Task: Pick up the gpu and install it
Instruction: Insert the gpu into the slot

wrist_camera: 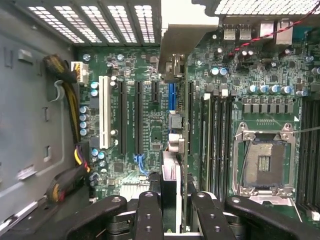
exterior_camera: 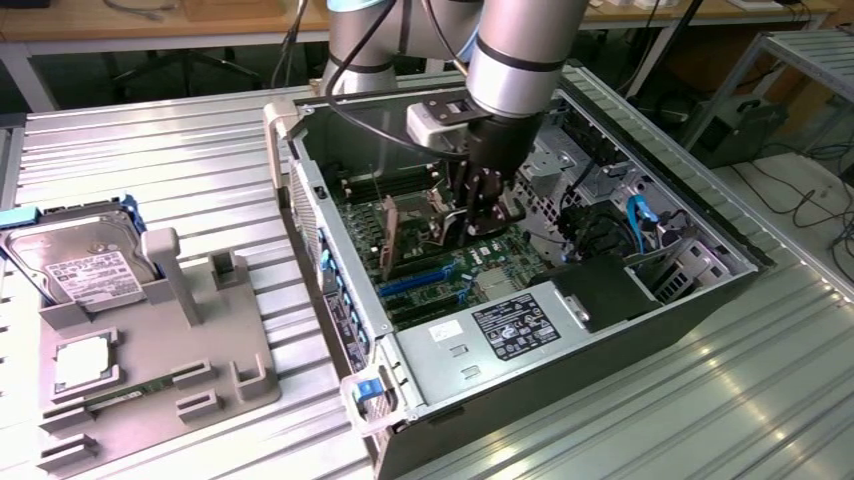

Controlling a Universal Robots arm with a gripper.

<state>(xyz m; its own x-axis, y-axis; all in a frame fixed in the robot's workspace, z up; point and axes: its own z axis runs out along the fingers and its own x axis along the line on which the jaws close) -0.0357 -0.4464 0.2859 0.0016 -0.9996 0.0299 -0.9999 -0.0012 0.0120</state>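
Note:
The gpu [exterior_camera: 400, 237] stands on edge inside the open computer case [exterior_camera: 707, 300], low over the green motherboard [exterior_camera: 454, 265]. My gripper [exterior_camera: 478, 212] is shut on its end away from the bracket. In the wrist view the gpu [wrist_camera: 172, 165] appears edge-on, running from between my fingers [wrist_camera: 150, 212] to its pale metal bracket [wrist_camera: 184, 30] at the case's vented wall. It lines up with the blue expansion slot [wrist_camera: 171, 95]. Whether it is pressed into the slot cannot be told.
On the exterior view's left a grey holder [exterior_camera: 174, 330] carries a silver hard drive [exterior_camera: 78, 258], a processor chip [exterior_camera: 83, 362] and a green memory stick [exterior_camera: 134, 388]. The power supply [exterior_camera: 514, 325], cable bundles [wrist_camera: 70, 105], memory slots [wrist_camera: 215, 145] and CPU socket [wrist_camera: 265, 160] crowd the card.

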